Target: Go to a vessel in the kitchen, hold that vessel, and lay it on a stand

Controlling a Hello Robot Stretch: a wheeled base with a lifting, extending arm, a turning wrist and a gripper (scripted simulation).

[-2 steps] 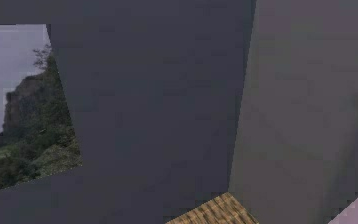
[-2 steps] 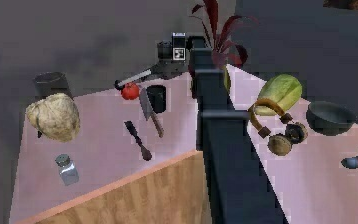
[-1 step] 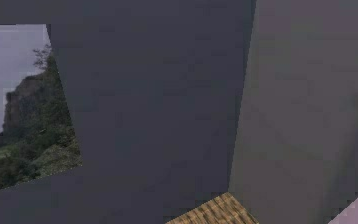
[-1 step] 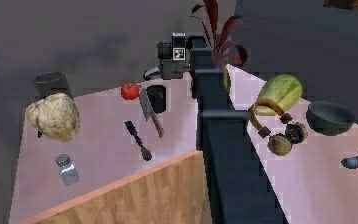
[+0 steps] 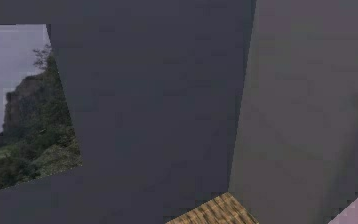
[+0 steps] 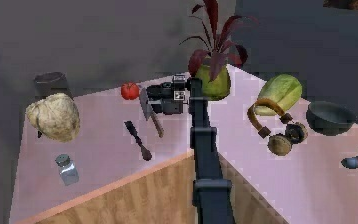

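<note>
Forward view: a window (image 5: 32, 105) onto a green cliff is noted at the left, and dark grey wall (image 5: 157, 100) across the middle. A wood-grained corner (image 5: 215, 211) is seen at the bottom edge. Arm side view: a pale pink desk (image 6: 102, 135) with a wooden front is recorded. At its far left a dark grey box (image 6: 50, 83) is stood, with a cream rounded lump (image 6: 53, 116) just in front of it and a small shaker (image 6: 67, 168) nearer the front edge. A red round fruit (image 6: 130, 91) is seen farther right, and a dark-handled utensil (image 6: 139, 140) is laid below it. The claw (image 6: 155, 99) is placed just right of the fruit, at the end of the dark arm (image 6: 207, 150). Its grip cannot be told, nor whether anything is held, since it is seen against items lying on the desk. A potted plant (image 6: 213, 62) with dark red leaves is stood just right of the arm's end. To its right a yellow-green gourd (image 6: 278, 92) and a brown curved object (image 6: 277, 132) are noted. The dark bowl (image 6: 330, 117), the vessel, is set on the desk near the right edge, well apart from the claw. A spoon (image 6: 357, 157) is laid just below the bowl.
</note>
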